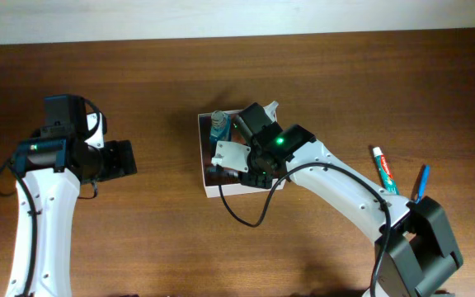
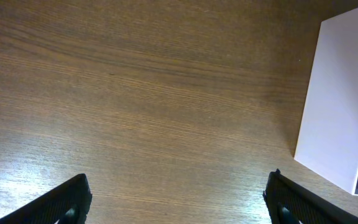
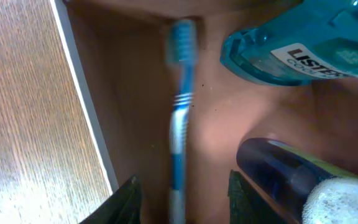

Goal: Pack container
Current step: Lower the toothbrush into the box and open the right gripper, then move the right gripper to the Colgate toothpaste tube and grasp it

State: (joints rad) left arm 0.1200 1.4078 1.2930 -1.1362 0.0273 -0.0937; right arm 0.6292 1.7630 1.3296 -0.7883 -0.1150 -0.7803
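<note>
The container (image 1: 208, 175), a shallow white-walled box with a reddish-brown inside, sits mid-table. My right gripper (image 1: 252, 157) hangs over it. In the right wrist view its jaws (image 3: 182, 202) are apart, and a blurred blue-and-white toothbrush (image 3: 179, 112) is falling between them without touching either finger, toward the container floor near the white wall (image 3: 82, 106). A teal mouthwash bottle (image 3: 291, 50) lies in the container and also shows in the overhead view (image 1: 219, 125). A dark blue item (image 3: 278, 168) lies beside it. My left gripper (image 1: 126, 158) is open and empty over bare wood (image 2: 179, 199).
A toothpaste tube (image 1: 384, 169) and a blue stick-like item (image 1: 420, 181) lie on the table to the right of the container. The container's white outer wall (image 2: 340, 112) shows at the right of the left wrist view.
</note>
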